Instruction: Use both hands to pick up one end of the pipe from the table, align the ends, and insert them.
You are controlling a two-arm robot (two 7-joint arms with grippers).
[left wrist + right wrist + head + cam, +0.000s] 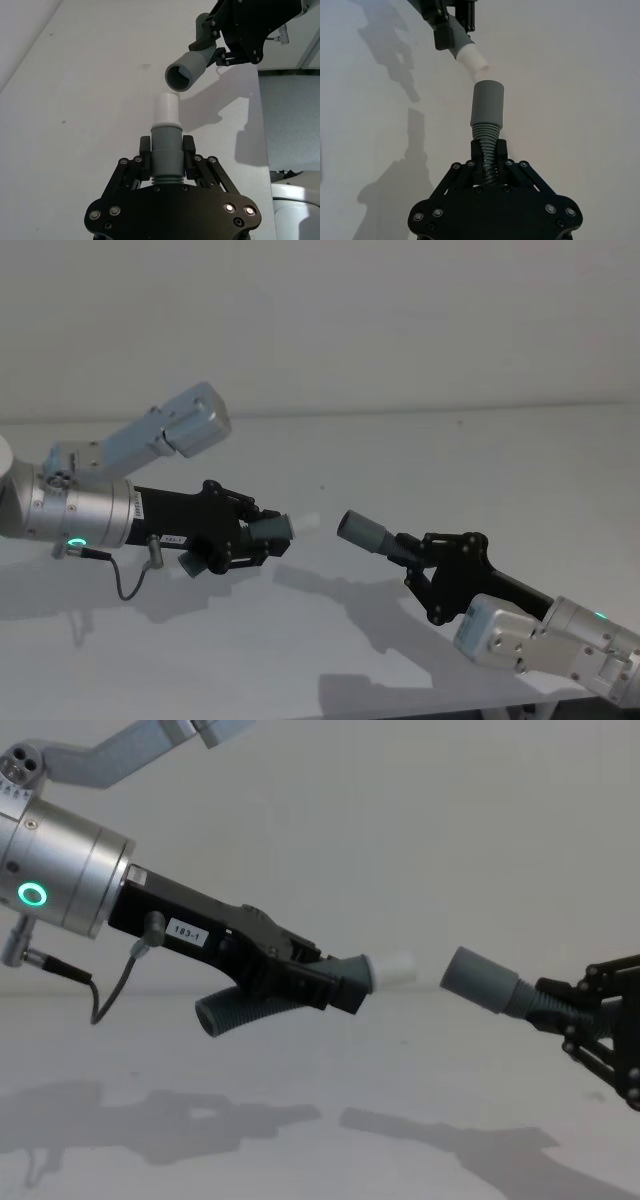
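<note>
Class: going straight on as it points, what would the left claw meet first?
The white tip in the left claw would probably meet the grey cuff in the right claw, perhaps at its rim; they look slightly offset.

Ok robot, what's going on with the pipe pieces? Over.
Left pincer shut on white-tipped hose piece. Right pincer shut on grey-cuffed hose piece. White tip faces grey cuff, gap between, not inserted. Nothing in the way.

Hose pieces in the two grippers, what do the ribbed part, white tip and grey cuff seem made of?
Ribbed hose in the left gripper: matte dark grey, bent, likely flexible plastic or rubber. White tip: smooth, matte, probably rigid plastic. Grey cuff of the hose piece in the right gripper: smooth, matte, plastic or rubber; unclear which.
</note>
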